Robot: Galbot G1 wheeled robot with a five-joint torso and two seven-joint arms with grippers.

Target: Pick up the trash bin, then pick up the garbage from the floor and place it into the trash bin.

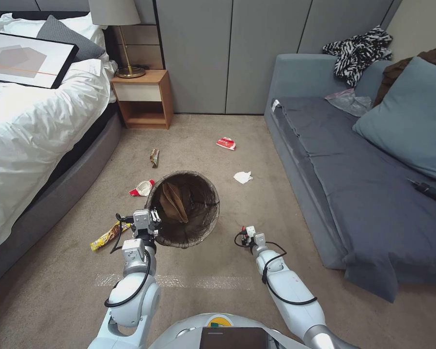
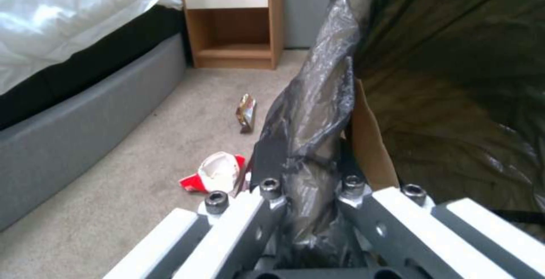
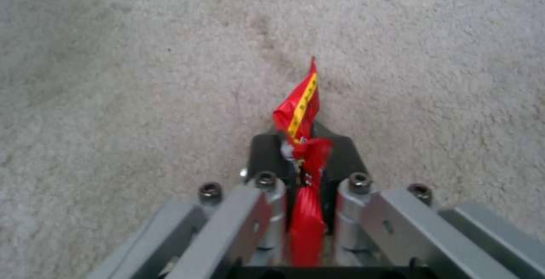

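Head view showed the left gripper (image 1: 154,216) clamped on the rim of the trash bin (image 1: 184,208), holding it open-side up above the carpet (image 1: 203,300). Just beside it, the right gripper (image 3: 304,151) pinched a red wrapper (image 3: 301,113), seemingly ready to drop it in.

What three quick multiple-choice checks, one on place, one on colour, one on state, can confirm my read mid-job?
1. The left gripper grips the trash bin at: A) its bagged rim B) its base C) a handle
2. The wrapper in the right gripper is: A) green B) red and yellow C) white
3. The white tissue is: A) in the bin B) on the sofa C) on the carpet

Key: 1 A, the fingers pinch the bag folded over the rim; 2 B, red with a yellow stripe; 3 C, it lies beyond the bin.
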